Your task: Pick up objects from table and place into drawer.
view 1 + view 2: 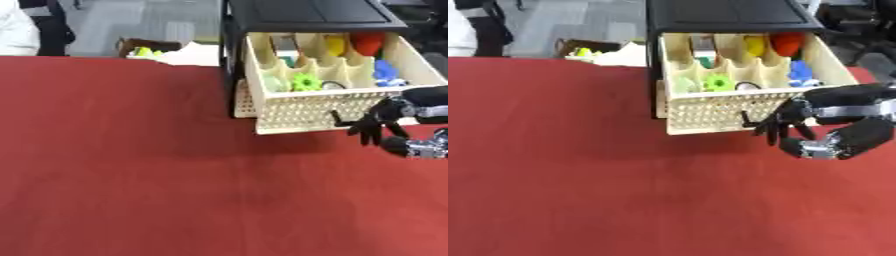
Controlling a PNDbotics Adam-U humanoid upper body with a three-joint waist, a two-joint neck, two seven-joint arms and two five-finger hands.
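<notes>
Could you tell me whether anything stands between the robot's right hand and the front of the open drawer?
Nothing visible does. The right hand is right at the perforated front of the cream drawer, fingers pointing down beside a small dark handle. The red table below shows nothing in the way.

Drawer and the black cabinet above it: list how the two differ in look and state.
The drawer is cream with a perforated front; the black cabinet is dark with smooth faces. The drawer is open on top, its divided compartments holding coloured objects; the cabinet has a closed flat top. The drawer juts forward over the red table, with the right hand at its front; nothing touches the cabinet. Both are boxy.
</notes>
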